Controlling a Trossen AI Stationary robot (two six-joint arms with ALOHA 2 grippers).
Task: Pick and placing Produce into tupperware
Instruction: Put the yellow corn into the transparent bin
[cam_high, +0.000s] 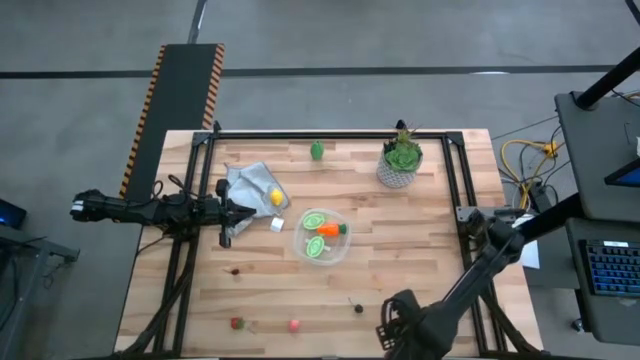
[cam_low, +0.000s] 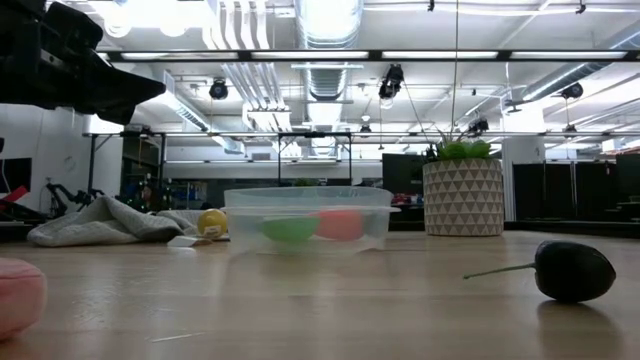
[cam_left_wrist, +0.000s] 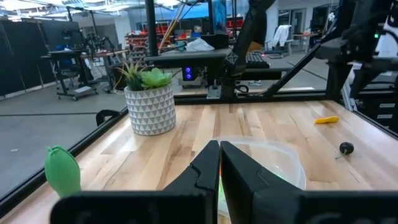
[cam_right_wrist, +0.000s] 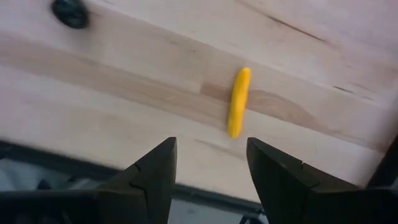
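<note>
The clear tupperware (cam_high: 322, 237) stands mid-table with green and orange produce in it; it also shows in the low view (cam_low: 308, 215). Loose produce lies around: a green piece (cam_high: 317, 150) at the far edge, a yellow piece (cam_high: 276, 197) on a grey cloth (cam_high: 248, 183), and dark (cam_high: 358, 308), pink (cam_high: 294, 324) and red (cam_high: 237, 322) pieces near the front. My left gripper (cam_left_wrist: 220, 149) is shut and empty, above the table left of the tupperware (cam_left_wrist: 267, 160). My right gripper (cam_right_wrist: 210, 146) is open and empty above a long yellow piece (cam_right_wrist: 238, 102) near the front edge.
A potted plant (cam_high: 402, 160) stands at the far right. A small white cube (cam_high: 278, 225) lies between the cloth and the tupperware. A black frame rail runs along the table's far edge and sides. Bare wood lies between the tupperware and the front pieces.
</note>
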